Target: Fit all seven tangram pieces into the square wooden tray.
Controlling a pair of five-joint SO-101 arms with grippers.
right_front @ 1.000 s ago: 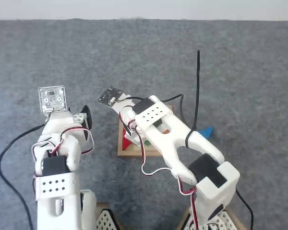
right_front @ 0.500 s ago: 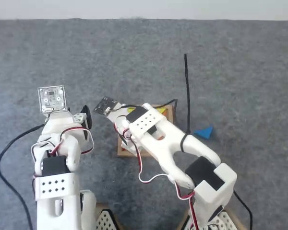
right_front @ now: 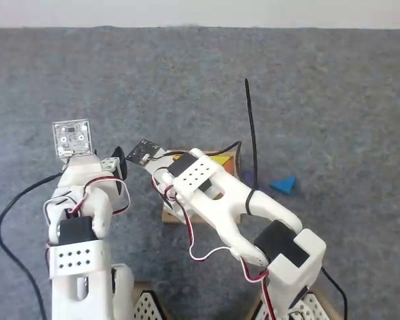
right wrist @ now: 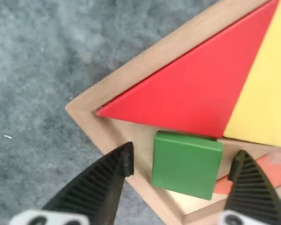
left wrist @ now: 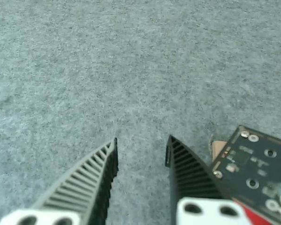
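Hovering with jaws spread wide, the right gripper (right wrist: pixel 182 154) straddles the green square (right wrist: pixel 186 165) in the wooden tray (right wrist: pixel 145 68), while the left gripper (left wrist: pixel 141 139) hangs parted above carpet (left wrist: pixel 131 56).

Table (right_front: pixel 320 100): grey carpet-like cover, runs to a pale wall at the far edge; tray (right_front: pixel 167 213) lies flat on it near the middle, mostly hidden under an arm in the high view; in the right wrist view the tray's wooden corner sits straight on the grey nap; blue triangle (right_front: pixel 284 184) lies on the cover to the tray's right, apart from it; both arm bases (right_front: pixel 147 307) stand at the near edge, side by side.
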